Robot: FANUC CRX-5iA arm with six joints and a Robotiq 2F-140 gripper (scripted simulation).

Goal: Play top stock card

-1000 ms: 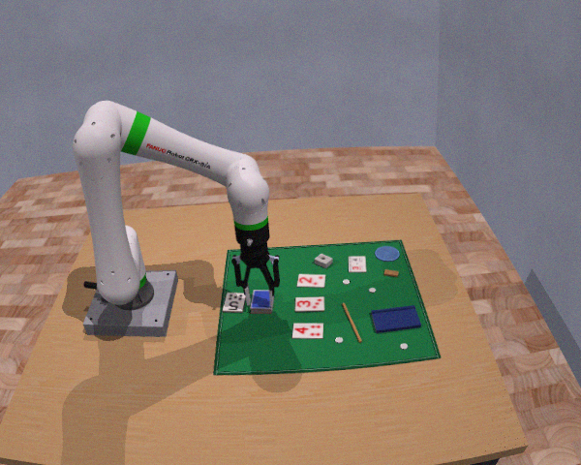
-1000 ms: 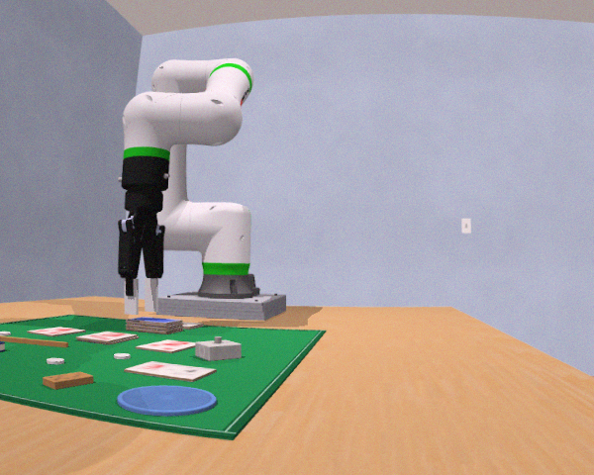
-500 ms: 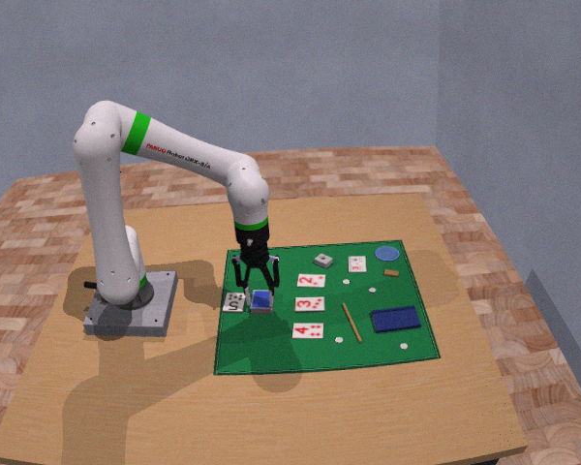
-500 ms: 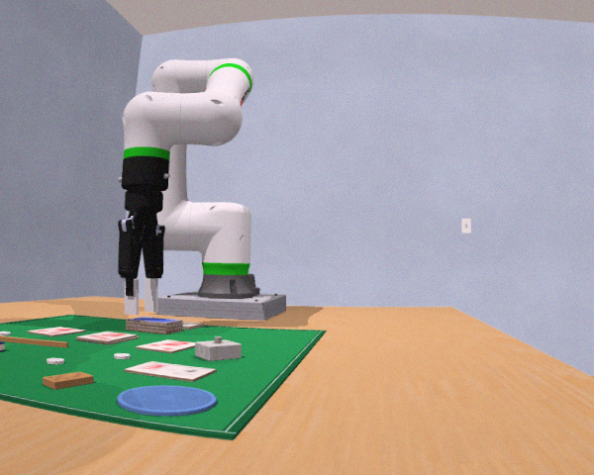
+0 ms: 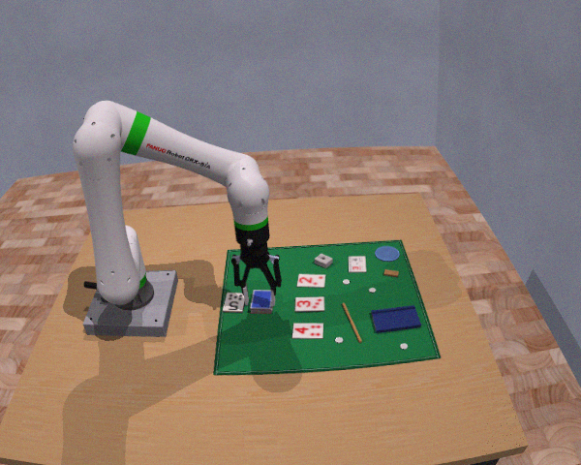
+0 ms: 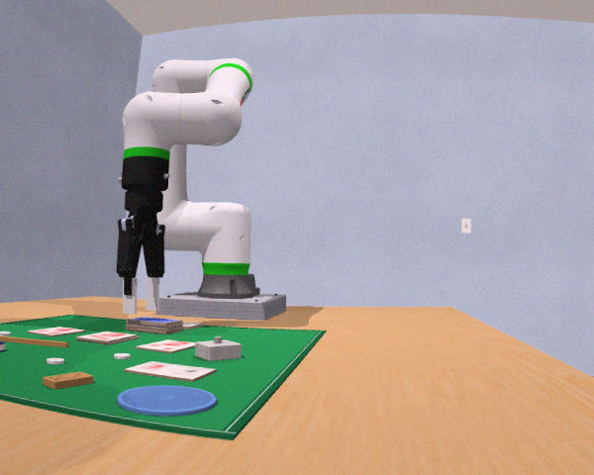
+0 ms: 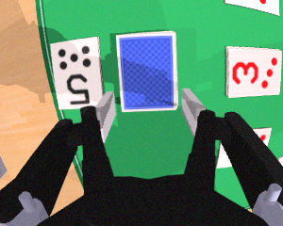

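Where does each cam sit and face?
Top: high off the table's side, looking down at the cloth; whole arm shows.
Exterior: low at table height, facing the base across the cloth; whole arm shows.
Wrist: behind the gripper, looking down; fingers only.
All share the blue stock below the open gripper.
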